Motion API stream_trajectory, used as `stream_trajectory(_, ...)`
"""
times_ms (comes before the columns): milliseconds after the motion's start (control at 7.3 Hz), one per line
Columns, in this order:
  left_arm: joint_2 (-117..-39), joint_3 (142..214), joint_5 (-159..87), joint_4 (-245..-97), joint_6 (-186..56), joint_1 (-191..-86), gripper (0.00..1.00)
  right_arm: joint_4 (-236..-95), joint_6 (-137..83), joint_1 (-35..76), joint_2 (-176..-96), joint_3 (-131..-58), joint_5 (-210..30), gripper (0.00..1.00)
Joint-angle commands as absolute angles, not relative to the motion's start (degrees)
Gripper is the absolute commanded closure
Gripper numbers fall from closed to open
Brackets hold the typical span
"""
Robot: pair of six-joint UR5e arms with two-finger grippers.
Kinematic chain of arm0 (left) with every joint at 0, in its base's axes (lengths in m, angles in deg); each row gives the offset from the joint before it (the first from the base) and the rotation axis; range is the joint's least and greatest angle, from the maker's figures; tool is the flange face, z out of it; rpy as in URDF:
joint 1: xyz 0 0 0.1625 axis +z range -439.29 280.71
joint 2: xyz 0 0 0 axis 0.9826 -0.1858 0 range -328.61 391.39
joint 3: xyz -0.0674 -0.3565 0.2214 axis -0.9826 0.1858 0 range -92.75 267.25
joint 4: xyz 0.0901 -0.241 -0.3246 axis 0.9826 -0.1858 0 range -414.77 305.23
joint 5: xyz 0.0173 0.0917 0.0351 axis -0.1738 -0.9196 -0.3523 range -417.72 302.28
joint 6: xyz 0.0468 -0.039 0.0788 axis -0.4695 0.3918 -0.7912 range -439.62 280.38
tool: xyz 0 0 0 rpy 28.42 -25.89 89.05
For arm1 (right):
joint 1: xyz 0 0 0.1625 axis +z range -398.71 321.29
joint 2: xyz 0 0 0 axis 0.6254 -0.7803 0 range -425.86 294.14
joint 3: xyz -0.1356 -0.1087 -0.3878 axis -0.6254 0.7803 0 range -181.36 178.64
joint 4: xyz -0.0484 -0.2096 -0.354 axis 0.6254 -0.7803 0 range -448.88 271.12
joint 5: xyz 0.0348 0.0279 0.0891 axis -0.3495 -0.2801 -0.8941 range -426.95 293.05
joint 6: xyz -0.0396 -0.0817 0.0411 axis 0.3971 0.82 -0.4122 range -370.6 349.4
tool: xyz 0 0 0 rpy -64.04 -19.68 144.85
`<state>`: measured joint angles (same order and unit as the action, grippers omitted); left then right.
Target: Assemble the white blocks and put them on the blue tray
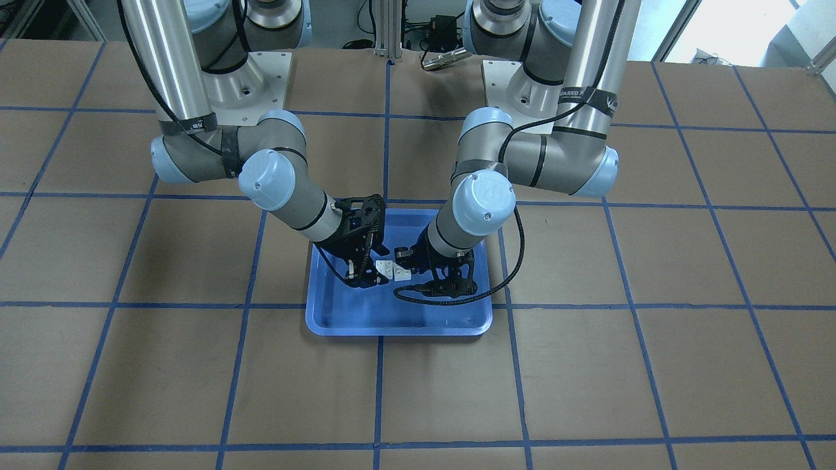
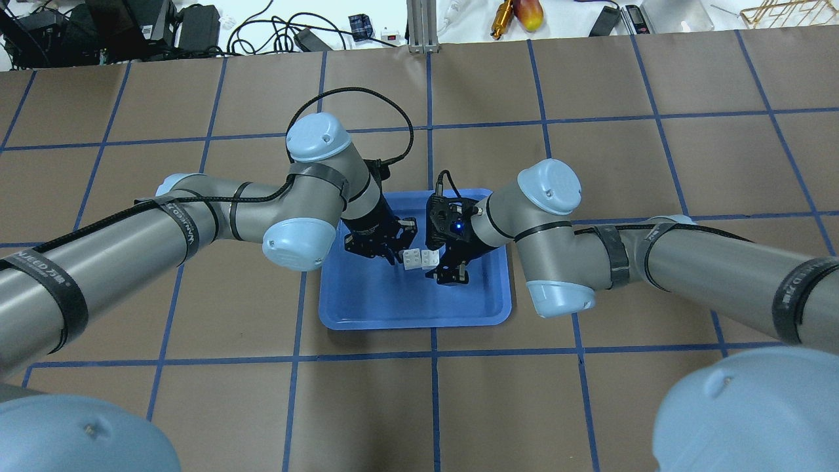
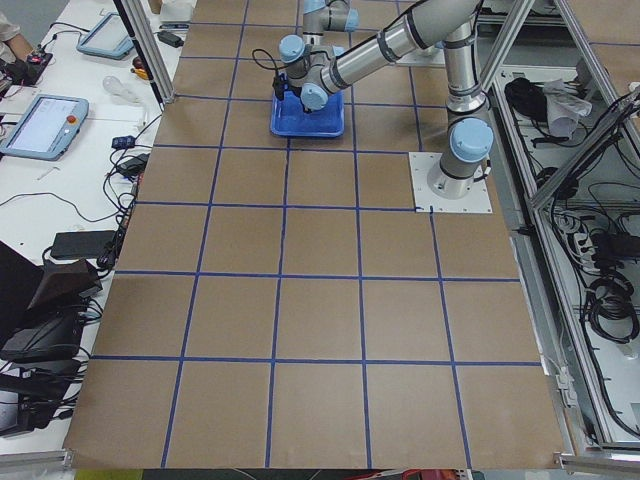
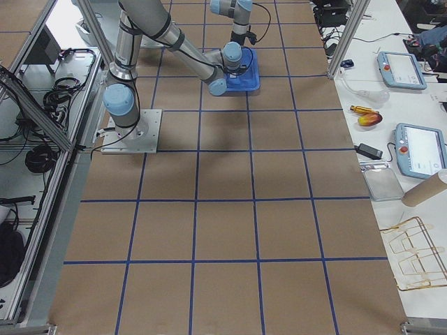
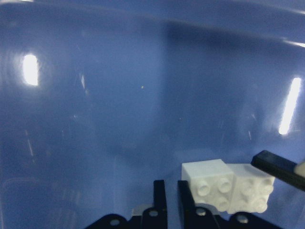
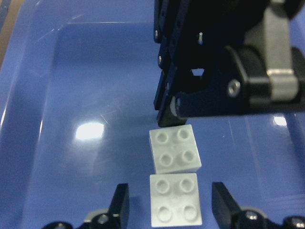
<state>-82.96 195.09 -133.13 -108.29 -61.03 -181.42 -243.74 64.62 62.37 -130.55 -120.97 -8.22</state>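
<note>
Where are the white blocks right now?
In the overhead view, the white blocks lie side by side inside the blue tray, near its middle, between the left gripper on the view's left and the right gripper on its right.

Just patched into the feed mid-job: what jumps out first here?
Two white blocks lie side by side, not stacked, in the blue tray. Crowding in over them, the right end effector is open astride one block; the left end effector is shut, its tip at the other.
</note>
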Motion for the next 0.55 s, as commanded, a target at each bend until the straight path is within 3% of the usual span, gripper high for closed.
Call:
stream_trajectory(0, -82.96, 195.0, -133.13, -108.21, -60.72, -181.68, 0.78, -243.66, 64.29, 62.19, -130.73, -120.89, -8.06, 0.26)
stream_trajectory(411, -82.96, 195.0, -133.13, -108.2, -60.81, -181.78, 0.78, -243.84, 48.19, 60.78, -134.14, -120.71, -5.96, 0.05)
